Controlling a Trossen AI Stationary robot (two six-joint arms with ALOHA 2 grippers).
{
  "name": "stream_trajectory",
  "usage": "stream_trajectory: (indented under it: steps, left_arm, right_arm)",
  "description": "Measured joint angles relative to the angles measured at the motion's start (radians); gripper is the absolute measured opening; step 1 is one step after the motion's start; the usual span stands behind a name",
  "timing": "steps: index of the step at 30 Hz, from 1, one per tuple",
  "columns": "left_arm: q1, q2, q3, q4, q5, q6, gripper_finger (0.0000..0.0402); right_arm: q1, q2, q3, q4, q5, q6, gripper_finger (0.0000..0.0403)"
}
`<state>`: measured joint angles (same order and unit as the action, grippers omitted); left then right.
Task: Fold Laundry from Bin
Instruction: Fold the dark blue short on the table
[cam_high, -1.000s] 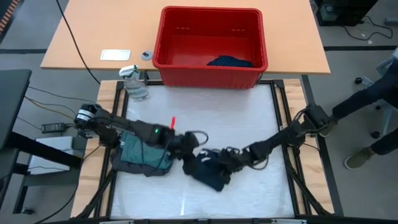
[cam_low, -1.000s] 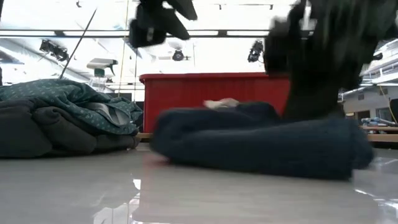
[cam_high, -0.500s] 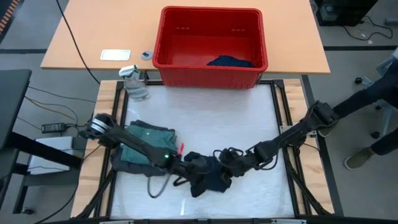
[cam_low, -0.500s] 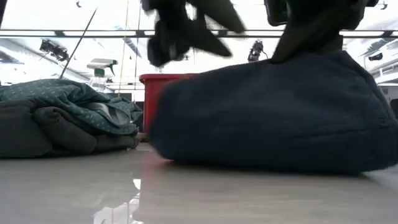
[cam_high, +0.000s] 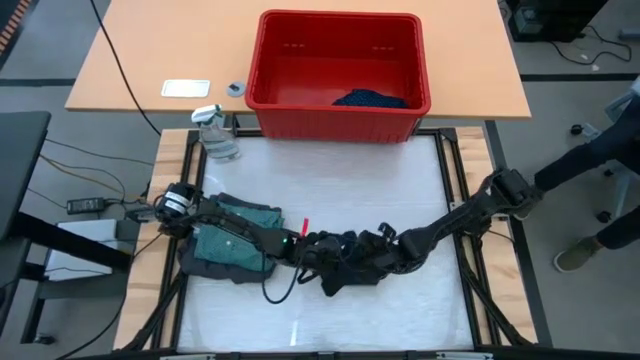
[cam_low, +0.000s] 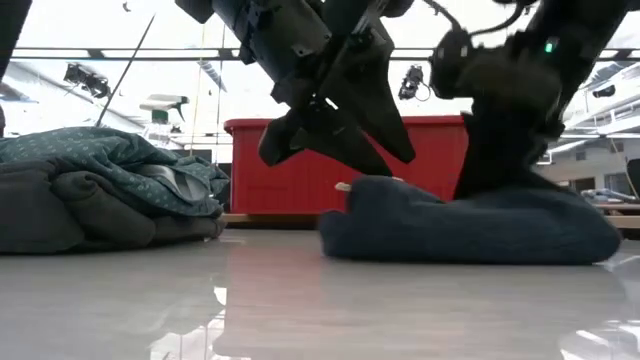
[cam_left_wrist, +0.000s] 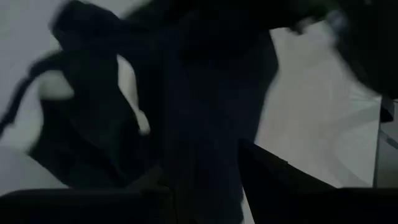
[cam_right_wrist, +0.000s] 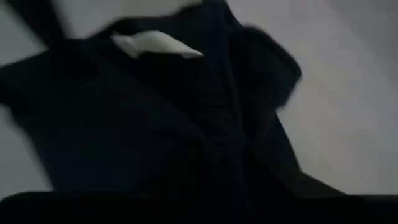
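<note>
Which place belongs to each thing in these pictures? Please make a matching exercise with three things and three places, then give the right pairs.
Things:
1. large red plastic bin
2. folded teal-green dotted T-shirt
3. clear plastic spray bottle

Places:
A. on a dark grey piece at the left edge of the white work surface
B. beside the bin's left front corner
C. on the wooden table behind the work surface, with a dark garment inside

Pairs: 1-C, 2-A, 3-B

Both claws meet over the navy garment (cam_high: 350, 272) (mid-table).
</note>
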<state>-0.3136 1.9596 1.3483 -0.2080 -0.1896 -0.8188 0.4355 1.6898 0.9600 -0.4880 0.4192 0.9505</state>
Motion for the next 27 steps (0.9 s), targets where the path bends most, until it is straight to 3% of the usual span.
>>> stream_trajectory:
  steps: [3,8,11,16,19,27]
  left_arm:
    - [0.009,-0.002,0.0,0.0,0.003,0.0,0.013]
    - [0.015,-0.004,0.0,0.019,0.026,0.003,0.013]
    - [0.019,-0.004,0.0,0.034,0.027,0.006,0.013]
    - [0.039,0.02,0.001,0.022,0.026,0.084,0.013]
    - [0.049,0.048,0.0,0.012,0.037,0.098,0.013]
    - [0.074,0.054,0.001,0.023,0.056,0.113,0.013]
  right_arm:
    - [-0.021,-0.006,0.0,-0.055,-0.006,0.038,0.0168]
    - [-0.012,-0.087,0.0,0.004,-0.144,0.016,0.0209]
    - [-0.002,-0.142,0.0,-0.017,-0.159,0.026,0.0224]
    - [-0.028,-0.224,0.0,-0.17,-0.041,0.029,0.023]
    - [-0.076,-0.24,0.0,-0.215,-0.031,-0.021,0.0228]
    - [-0.178,-0.133,0.0,-0.069,-0.22,-0.214,0.0223]
